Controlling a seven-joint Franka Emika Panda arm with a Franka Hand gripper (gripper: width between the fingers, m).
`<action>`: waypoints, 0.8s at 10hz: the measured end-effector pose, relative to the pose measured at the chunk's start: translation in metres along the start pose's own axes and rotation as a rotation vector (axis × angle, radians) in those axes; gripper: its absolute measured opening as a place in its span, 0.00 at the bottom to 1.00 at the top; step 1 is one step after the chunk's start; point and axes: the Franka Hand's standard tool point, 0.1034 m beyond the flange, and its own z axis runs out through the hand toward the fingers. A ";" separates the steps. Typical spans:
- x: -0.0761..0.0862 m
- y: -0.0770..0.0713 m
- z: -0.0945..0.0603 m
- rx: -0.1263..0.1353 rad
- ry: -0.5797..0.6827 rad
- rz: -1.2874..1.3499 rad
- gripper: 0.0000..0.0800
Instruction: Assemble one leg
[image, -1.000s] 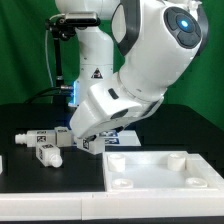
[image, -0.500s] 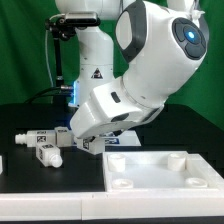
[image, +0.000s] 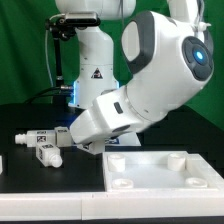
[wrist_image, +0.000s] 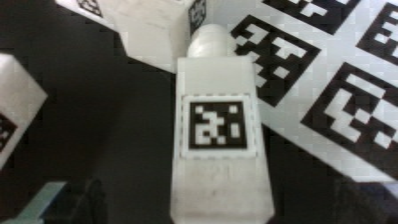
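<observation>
In the wrist view a white square-sided leg (wrist_image: 217, 130) lies lengthwise on the black table, a black-and-white tag on its upper face. My gripper (wrist_image: 217, 208) is over its near end, with a dark finger (wrist_image: 63, 200) on each side and a gap between each finger and the leg. The jaws look open and hold nothing. In the exterior view the arm's bulky wrist hides the gripper. Two more legs (image: 34, 137) (image: 50, 154) lie on the table at the exterior view's left.
The wide white panel (image: 160, 168) with round holes lies at the front on the exterior view's right. The marker board (wrist_image: 329, 70) with large tags lies beside the leg. Another white part (wrist_image: 15, 95) sits on the leg's other side. A white piece (image: 2, 163) is at the far left edge.
The arm's upper links have swung toward the exterior view's right and tilted lower, bringing the wrist down toward the table. The legs and the panel have not moved.
</observation>
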 end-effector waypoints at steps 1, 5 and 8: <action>0.000 -0.002 0.006 0.004 -0.010 0.000 0.81; -0.004 0.003 0.013 0.018 -0.012 0.012 0.81; -0.004 0.003 0.013 0.018 -0.012 0.010 0.61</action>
